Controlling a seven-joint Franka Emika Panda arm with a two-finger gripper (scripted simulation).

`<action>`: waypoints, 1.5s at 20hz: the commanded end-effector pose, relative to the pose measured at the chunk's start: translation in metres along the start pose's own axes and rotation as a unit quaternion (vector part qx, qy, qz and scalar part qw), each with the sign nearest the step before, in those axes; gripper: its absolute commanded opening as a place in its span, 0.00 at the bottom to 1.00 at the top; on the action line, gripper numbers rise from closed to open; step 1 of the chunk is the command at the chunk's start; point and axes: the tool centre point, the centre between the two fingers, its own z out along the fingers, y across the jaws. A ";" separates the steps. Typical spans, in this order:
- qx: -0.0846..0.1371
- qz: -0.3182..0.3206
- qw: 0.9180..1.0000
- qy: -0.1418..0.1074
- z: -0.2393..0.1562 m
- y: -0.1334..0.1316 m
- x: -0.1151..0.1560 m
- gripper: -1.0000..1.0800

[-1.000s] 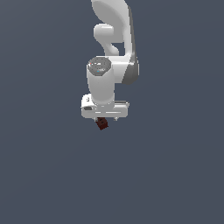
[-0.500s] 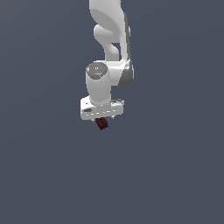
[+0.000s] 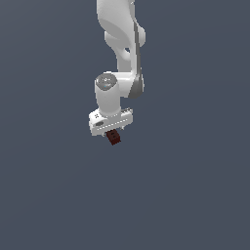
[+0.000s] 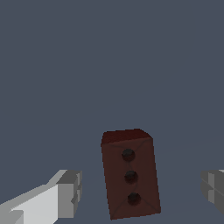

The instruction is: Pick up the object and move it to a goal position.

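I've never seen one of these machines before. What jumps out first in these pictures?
A white robot arm hangs down the middle of the exterior view against a plain grey-blue backdrop. Just under its gripper sits a small dark red-brown block. The wrist view shows the block close up, with three dark holes in a row down one face and the jaws standing apart on either side, not touching it.

Arm: smooth white shell, plastic-like, soft sheen; grey band at joints. Wrist cap: light grey, slightly glossy highlight. Gripper: white matt body; fingers grey, flat-shaded, faceted pads. Object: dark red-brown block, matt, no gloss; broad face shows three dark round holes in row and faint diagonal creases. Background: uniform matt blue-grey, no texture.
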 end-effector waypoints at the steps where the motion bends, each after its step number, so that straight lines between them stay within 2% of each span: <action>1: -0.001 -0.022 1.000 0.002 0.005 0.000 -0.006 0.96; 8: -0.003 -0.055 0.998 0.004 0.014 -0.001 -0.016 0.96; 16: -0.003 -0.058 0.998 0.004 0.018 -0.001 -0.017 0.96; 30: -0.003 -0.061 0.998 0.005 0.064 -0.002 -0.018 0.96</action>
